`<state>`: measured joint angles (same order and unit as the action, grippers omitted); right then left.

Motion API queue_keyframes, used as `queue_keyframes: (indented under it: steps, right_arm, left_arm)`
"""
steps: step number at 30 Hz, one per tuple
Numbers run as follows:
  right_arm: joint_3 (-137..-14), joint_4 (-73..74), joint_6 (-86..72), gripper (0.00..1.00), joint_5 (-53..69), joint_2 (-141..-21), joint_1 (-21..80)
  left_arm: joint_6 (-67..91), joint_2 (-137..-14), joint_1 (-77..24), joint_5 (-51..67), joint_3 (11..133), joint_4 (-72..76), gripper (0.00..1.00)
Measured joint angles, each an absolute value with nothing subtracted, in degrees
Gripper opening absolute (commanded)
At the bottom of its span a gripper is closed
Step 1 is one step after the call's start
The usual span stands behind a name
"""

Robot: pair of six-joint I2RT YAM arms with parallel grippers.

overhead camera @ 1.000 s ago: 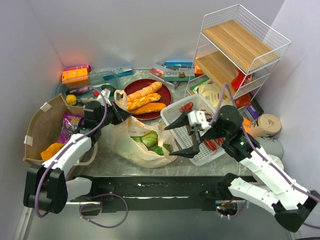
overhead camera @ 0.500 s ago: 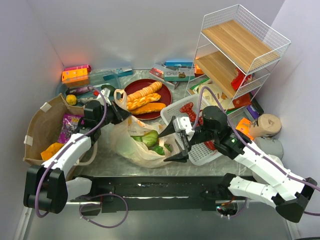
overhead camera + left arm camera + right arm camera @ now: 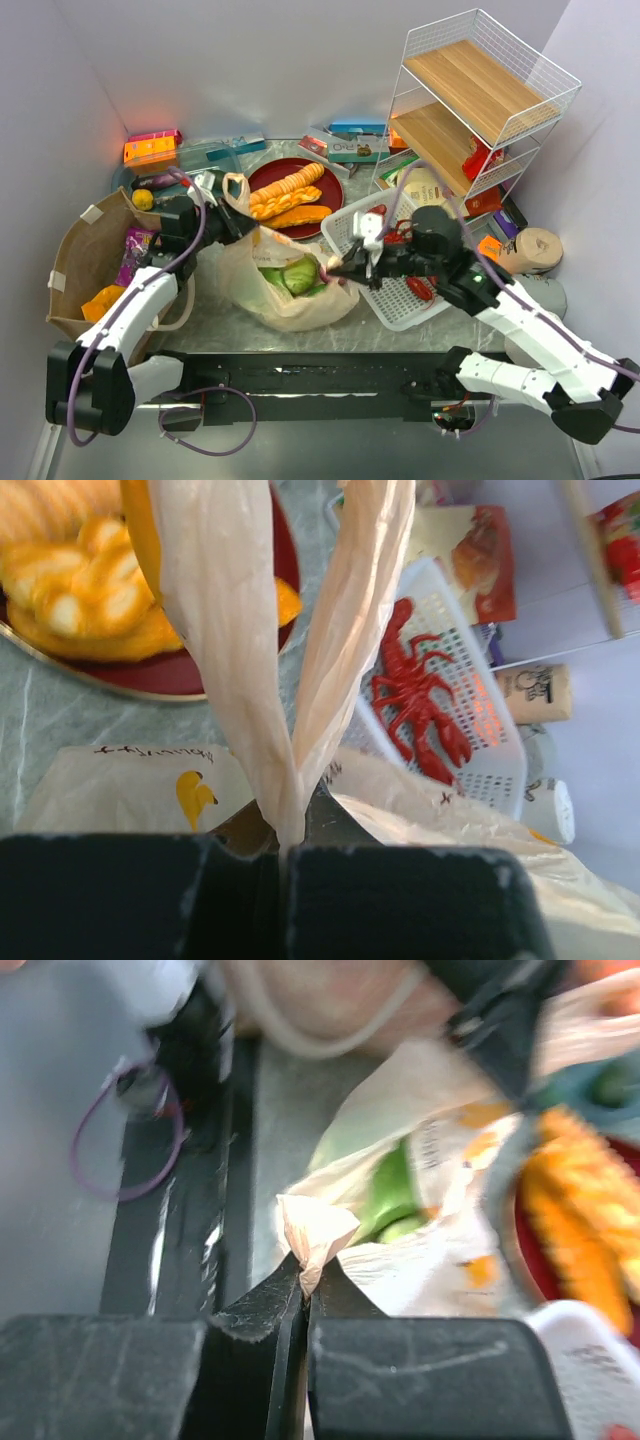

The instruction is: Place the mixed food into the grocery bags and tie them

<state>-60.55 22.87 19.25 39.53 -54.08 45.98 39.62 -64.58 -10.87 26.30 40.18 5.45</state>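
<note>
Beside the plastic bag [image 3: 245,285], red plate [image 3: 337,190] behind, white basket [image 3: 396,306] right.

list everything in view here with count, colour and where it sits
plastic bag: one, tan, table centre
green vegetables: a few, inside the plastic bag
paper bag: one, brown, left edge
packets: two, purple and orange, inside the paper bag
plate: one, dark red, behind the plastic bag
food: several pieces, orange, on the plate
basket: one, white, right of the plastic bag
lobster toy: one, red, in the basket
wire rack: one, white with wooden shelves, back right
boxes: several, orange and teal, along back wall
left gripper: black, shut on plastic bag handle
right gripper: black, shut on plastic bag edge
</note>
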Motion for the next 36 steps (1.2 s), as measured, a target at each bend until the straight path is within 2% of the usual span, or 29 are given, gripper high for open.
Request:
queue_keyframes:
  steps: [4, 11, 16, 23, 28, 36]
  right_arm:
    - [-66.37, 20.12, 15.29, 0.0, 32.29, -50.63, 45.98]
    - [-66.67, 12.53, 9.54, 0.0, 17.74, -43.7, 45.98]
    - [-66.41, 11.79, 8.56, 0.0, 9.15, -48.75, 45.98]
    - [-64.49, 15.16, 7.31, 0.0, -0.58, -58.72, 43.07]
    - [-62.87, 15.7, 3.75, 0.0, -0.16, -61.45, 35.97]
    - [-60.66, 14.94, -2.26, 0.0, 9.17, -62.76, 25.91]
  left_arm:
    - [39.03, -61.43, -10.09, 27.55, 45.47, 1.61, 0.01]
    - [36.99, -52.93, -7.6, 31.81, 51.99, -1.04, 0.01]
    - [37.85, -51.62, -2.46, 34.76, 48.23, 0.36, 0.01]
    - [39.64, -54.72, -0.95, 38.41, 39.09, 2.13, 0.01]
    - [37.3, -53.6, -0.95, 40.03, 38.44, 1.89, 0.01]
    - [35.9, -45.5, -1.23, 40.16, 32.27, 6.81, 0.01]
